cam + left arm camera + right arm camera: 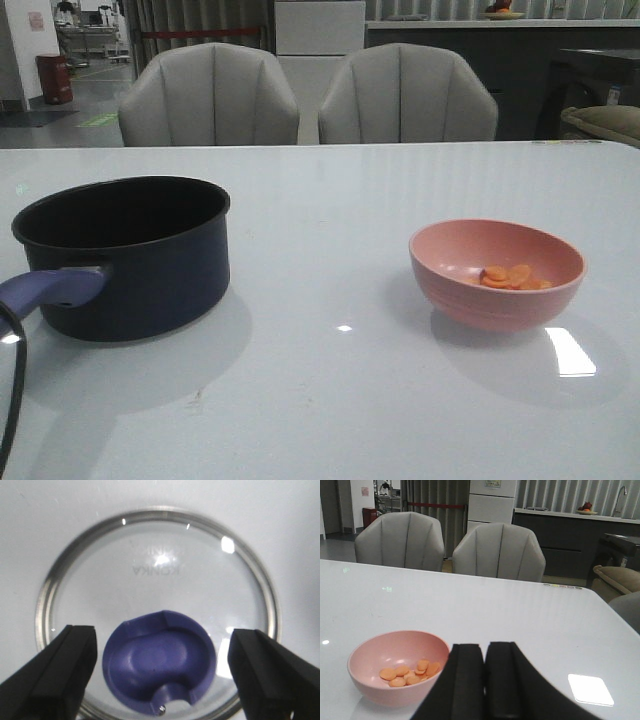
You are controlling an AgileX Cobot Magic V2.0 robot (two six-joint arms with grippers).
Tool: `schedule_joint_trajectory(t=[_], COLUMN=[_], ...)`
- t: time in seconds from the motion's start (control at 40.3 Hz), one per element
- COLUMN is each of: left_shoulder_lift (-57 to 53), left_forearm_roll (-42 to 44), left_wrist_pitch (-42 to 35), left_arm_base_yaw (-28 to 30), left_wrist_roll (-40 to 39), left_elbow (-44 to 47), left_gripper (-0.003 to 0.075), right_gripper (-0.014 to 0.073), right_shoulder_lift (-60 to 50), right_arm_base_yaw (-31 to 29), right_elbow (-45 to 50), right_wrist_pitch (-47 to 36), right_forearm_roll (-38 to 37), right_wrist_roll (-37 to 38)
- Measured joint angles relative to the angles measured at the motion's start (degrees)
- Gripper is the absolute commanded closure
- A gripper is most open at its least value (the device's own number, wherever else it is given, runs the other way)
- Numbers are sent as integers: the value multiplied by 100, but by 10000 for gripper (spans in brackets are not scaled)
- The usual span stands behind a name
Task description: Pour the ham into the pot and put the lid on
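Your white table (330,200) fills the front view, with the pot (125,255) at middle left, its handle (48,288) running toward the left edge. At middle right sits the pink bowl (497,272), holding the ham (512,277). Your left gripper (160,667) hangs straight above the lid (157,575), fingers spread wide either side of the knob (159,661), gripping nothing. Your right gripper (484,680) is clenched empty, just beside the bowl.

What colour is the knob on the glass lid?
Blue-purple. The knob on the lid shows best in the left wrist view.
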Motion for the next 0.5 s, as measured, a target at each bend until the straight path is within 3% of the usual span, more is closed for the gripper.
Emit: schedule_joint_trajectory(t=[0.273,0.496], left_shoulder_lift=[-1226,-2874], left_forearm_roll=[-121,-194], left_wrist_pitch=[-148,-1019], left_arm_base_yaw=[-287,-854], left_wrist_roll=[105,119], left_elbow=[355,1398], left_gripper=[155,155], right_gripper=[456,456], right_shoulder_lift=[0,0], right_arm_base_yaw=[0,0], right_elbow=[0,0], right_wrist_pitch=[0,0], right_forearm_roll=[0,0], right_wrist_roll=[0,0])
